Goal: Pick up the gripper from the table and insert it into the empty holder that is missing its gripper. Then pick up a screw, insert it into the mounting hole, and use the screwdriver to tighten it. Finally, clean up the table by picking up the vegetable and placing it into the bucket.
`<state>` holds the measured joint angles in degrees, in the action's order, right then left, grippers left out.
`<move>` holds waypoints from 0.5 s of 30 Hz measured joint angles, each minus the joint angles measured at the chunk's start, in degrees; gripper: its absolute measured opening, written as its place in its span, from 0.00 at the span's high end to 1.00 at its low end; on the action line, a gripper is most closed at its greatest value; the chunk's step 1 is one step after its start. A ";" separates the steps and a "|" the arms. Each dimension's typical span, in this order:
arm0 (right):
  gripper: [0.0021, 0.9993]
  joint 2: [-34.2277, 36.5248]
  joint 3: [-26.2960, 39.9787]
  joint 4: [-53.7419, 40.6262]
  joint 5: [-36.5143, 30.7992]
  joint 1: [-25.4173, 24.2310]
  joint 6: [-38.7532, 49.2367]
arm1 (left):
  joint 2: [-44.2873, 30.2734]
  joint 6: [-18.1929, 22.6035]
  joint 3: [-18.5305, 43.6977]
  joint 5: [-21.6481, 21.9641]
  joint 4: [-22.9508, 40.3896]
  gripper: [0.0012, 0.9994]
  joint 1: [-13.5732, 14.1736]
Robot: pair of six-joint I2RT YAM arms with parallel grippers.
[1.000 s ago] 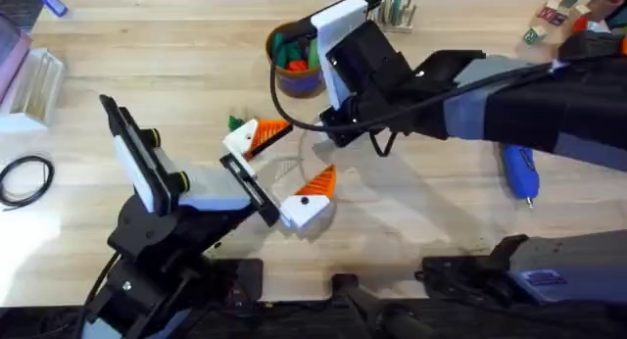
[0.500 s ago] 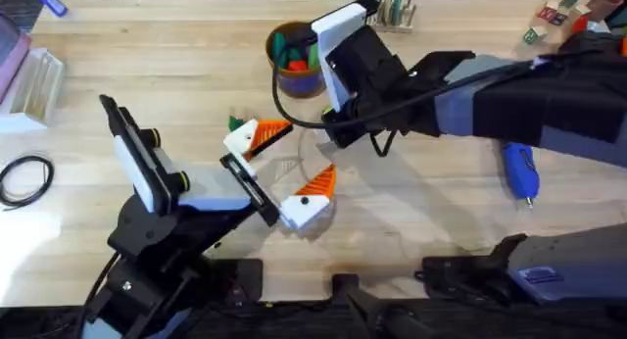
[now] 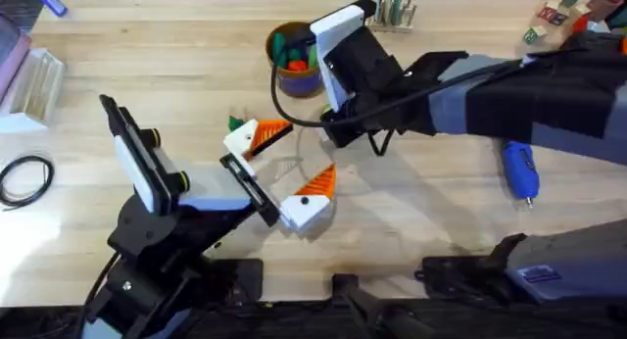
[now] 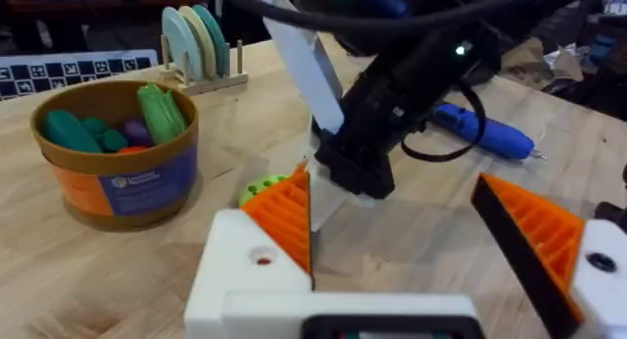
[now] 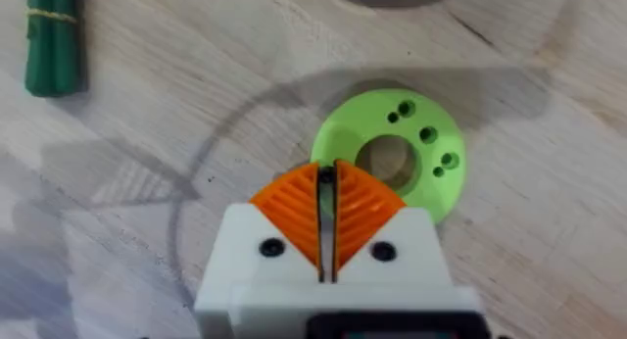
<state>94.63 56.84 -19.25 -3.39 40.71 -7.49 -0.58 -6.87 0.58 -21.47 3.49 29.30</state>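
Note:
My left gripper (image 3: 284, 168) stands open over the table's middle. Each of its white fingers (image 4: 250, 270) carries an orange ribbed wedge, so I cannot tell which one is the holder. No loose gripper wedge is in view. My right gripper (image 5: 326, 217) is nearly shut, pads slightly apart, just above a bright green disc (image 5: 392, 153). A thin dark line runs between its pads; I cannot tell if that is a screw. The dark green vegetable (image 3: 235, 121) lies beyond the left fingers. The orange bucket (image 3: 294, 60) stands at the back. The blue screwdriver (image 3: 519, 172) lies on the right.
A coiled black cable (image 3: 24, 177) and clear boxes (image 3: 29, 84) sit at the far left. A rack of coloured discs (image 4: 196, 40) stands behind the bucket (image 4: 118, 153). Toy blocks (image 3: 554, 16) lie at the back right. The right arm's cable (image 3: 294, 119) hangs over the table's middle.
The right arm has shifted slightly to the left, staying over the green disc. The left arm has not moved.

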 joint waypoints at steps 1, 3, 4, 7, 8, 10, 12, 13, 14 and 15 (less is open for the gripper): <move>0.93 0.00 0.00 0.00 0.00 0.00 0.02 | 0.00 0.02 0.00 0.00 0.00 0.00 -0.02; 0.99 0.00 0.02 0.11 0.00 -0.02 0.04 | 0.00 0.00 0.00 0.00 0.00 0.00 -0.02; 0.99 0.00 0.02 0.13 0.00 -0.02 0.05 | 0.00 0.00 0.00 0.00 0.00 0.00 0.00; 0.99 0.00 0.02 0.13 0.00 -0.02 0.05 | 0.00 0.02 0.00 0.00 0.00 0.00 -0.02; 0.99 0.00 0.04 0.07 0.00 -0.02 0.15 | 0.00 0.02 0.00 0.00 0.00 0.00 0.00; 1.00 0.00 0.34 -0.83 -0.11 -0.02 0.63 | 0.00 0.02 0.00 0.00 0.00 0.00 -0.02; 1.00 0.00 1.11 -3.00 -0.53 -0.02 1.16 | 0.00 0.01 0.00 0.00 0.00 0.00 -0.01; 1.00 0.00 1.51 -4.13 -0.80 -0.02 1.40 | 0.00 0.02 0.00 0.00 0.00 0.00 -0.02; 1.00 0.00 1.96 -5.27 -1.09 -0.02 1.62 | 0.00 0.02 0.00 0.00 -0.02 0.00 -0.02; 1.00 0.00 2.50 -6.33 -1.32 -0.02 1.88 | 0.00 0.01 0.00 0.00 0.00 0.00 -0.02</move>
<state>94.63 59.34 -25.57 -4.72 40.69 -5.61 -0.58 -6.86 0.58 -21.47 3.49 29.28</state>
